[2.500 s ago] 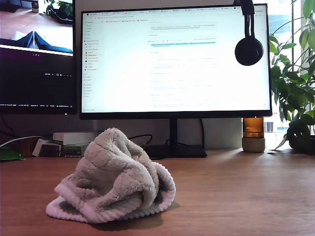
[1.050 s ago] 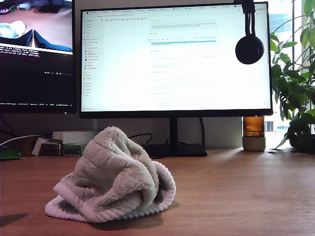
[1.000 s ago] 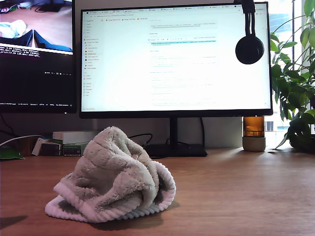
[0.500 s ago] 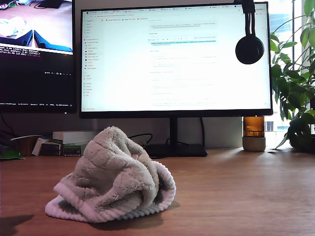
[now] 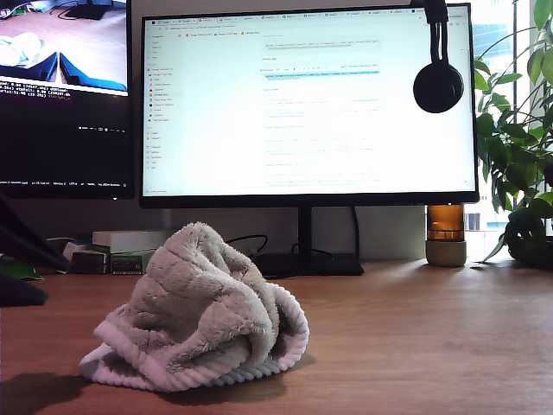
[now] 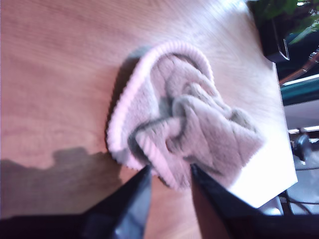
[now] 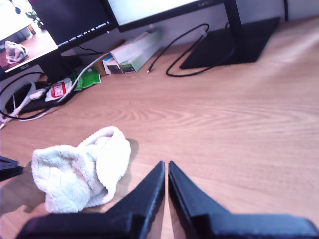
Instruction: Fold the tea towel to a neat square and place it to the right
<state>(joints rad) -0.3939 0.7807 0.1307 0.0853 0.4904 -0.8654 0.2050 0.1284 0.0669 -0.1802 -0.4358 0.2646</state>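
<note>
The tea towel (image 5: pixel 199 311) lies crumpled in a fluffy off-white heap with a ribbed hem on the wooden desk (image 5: pixel 415 346), towards the exterior view's left. My first gripper (image 5: pixel 54 281) comes in dark at the exterior view's left edge, a short way from the heap. In the first wrist view the first gripper (image 6: pixel 170 169) is open, its fingertips just short of the tea towel (image 6: pixel 184 119). My second gripper (image 7: pixel 166 164) is shut on nothing above bare desk, with the tea towel (image 7: pixel 79 172) off to one side. It does not show in the exterior view.
Two monitors stand at the back, the large one (image 5: pixel 307 104) on a black stand (image 5: pixel 307 264), with headphones (image 5: pixel 436 86) hung on its corner. Small boxes (image 5: pixel 121 251), cables (image 7: pixel 189 50), an amber jar (image 5: pixel 445 235) and a plant (image 5: pixel 518 156) line the desk's rear.
My first gripper has entered at the exterior view's left edge and its shadow on the desk has grown toward the towel. The towel has not moved.
</note>
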